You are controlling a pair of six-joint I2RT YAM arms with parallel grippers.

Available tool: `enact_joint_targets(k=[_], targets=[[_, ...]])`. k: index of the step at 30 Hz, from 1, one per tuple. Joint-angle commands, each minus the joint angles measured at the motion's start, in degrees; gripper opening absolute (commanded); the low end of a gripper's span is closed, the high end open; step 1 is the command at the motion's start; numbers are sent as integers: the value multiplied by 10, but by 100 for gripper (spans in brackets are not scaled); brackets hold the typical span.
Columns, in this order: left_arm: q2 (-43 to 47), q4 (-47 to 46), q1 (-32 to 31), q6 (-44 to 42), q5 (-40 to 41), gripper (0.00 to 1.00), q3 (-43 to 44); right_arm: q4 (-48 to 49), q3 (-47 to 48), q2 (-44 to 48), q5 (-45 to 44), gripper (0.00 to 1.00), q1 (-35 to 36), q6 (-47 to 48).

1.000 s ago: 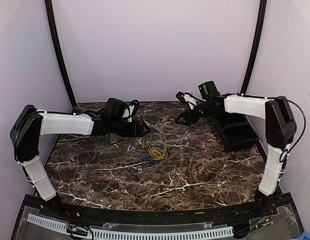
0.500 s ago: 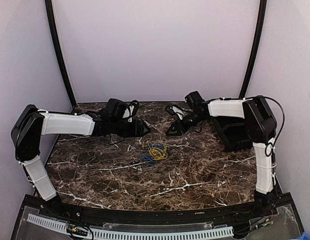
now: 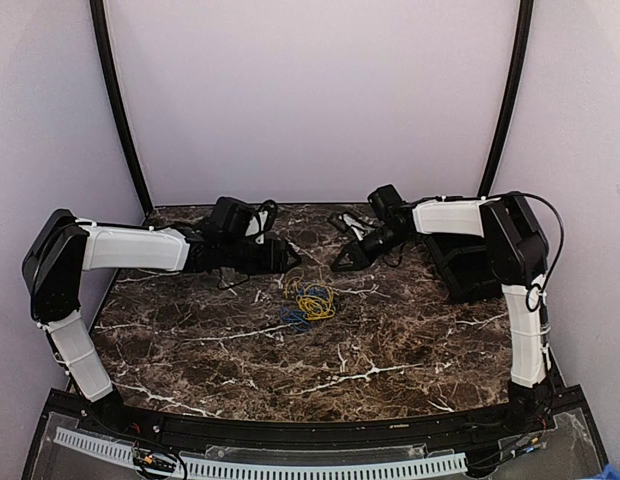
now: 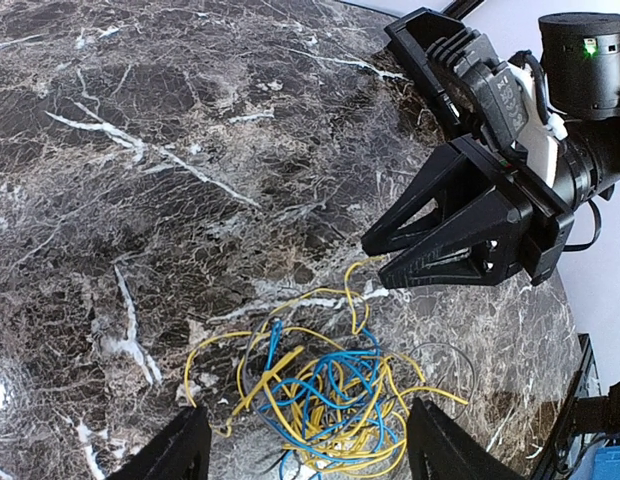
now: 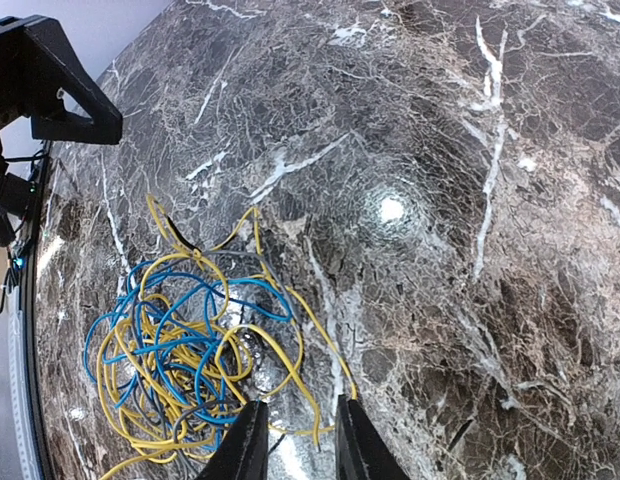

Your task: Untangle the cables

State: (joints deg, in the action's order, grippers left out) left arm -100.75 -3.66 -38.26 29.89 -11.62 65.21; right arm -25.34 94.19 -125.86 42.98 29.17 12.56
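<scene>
The cables (image 3: 310,300) are a loose tangle of thin yellow and blue wires on the dark marble table (image 3: 390,340), with a grey strand or two among them. My left gripper (image 3: 290,258) hovers just behind and left of the tangle. Its fingers stand wide apart either side of the cables (image 4: 330,385), with nothing held in the left gripper (image 4: 315,450). My right gripper (image 3: 342,262) hangs low at the tangle's back right. In the right wrist view the right gripper (image 5: 302,445) shows a narrow gap, with a yellow wire end lying between the tips. The cables (image 5: 180,350) spread to its left.
A black bin (image 3: 475,265) stands at the right rear of the table, behind the right arm. Walls close in the back and both sides, with a black pole (image 3: 120,110) at each rear corner. The right gripper (image 4: 380,258) hangs close over the tangle's far edge in the left wrist view.
The right arm has swung left and down to the cables, and its jaws have narrowed a good deal. The left arm and the tangle have not moved.
</scene>
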Motion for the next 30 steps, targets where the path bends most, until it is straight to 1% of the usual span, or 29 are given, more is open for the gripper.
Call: enact_joint_targets(k=[1,5,7,9,10,13,14,17,24,26,30], targets=[[12,-12,1,5,-8,70,-7,3,22,-13,14,21,5,-11],[12,-15,1,2,-11,70,-7,-3,27,-12,14,0,6,-11],[12,-26,0,-3,-23,70,-8,-14,32,1,7,0,8,-4],[13,-51,-2,-13,-39,70,-13,-22,34,27,-3,0,10,7],[15,-74,-5,-23,-40,72,-18,-25,33,43,-9,0,12,12],[27,-128,-21,-52,-9,75,-35,-46,39,94,-21,0,20,24],[35,-161,-30,-71,3,76,-46,-59,46,107,-20,0,22,28],[45,-226,-42,-95,7,76,-58,-90,70,145,-19,0,30,33],[60,-316,-52,-99,-46,72,-75,-126,110,192,-40,0,46,41],[73,-347,-53,-98,-54,71,-92,-134,119,197,-50,0,49,47],[109,-410,-55,-99,-45,70,-130,-139,125,203,-71,0,55,57]])
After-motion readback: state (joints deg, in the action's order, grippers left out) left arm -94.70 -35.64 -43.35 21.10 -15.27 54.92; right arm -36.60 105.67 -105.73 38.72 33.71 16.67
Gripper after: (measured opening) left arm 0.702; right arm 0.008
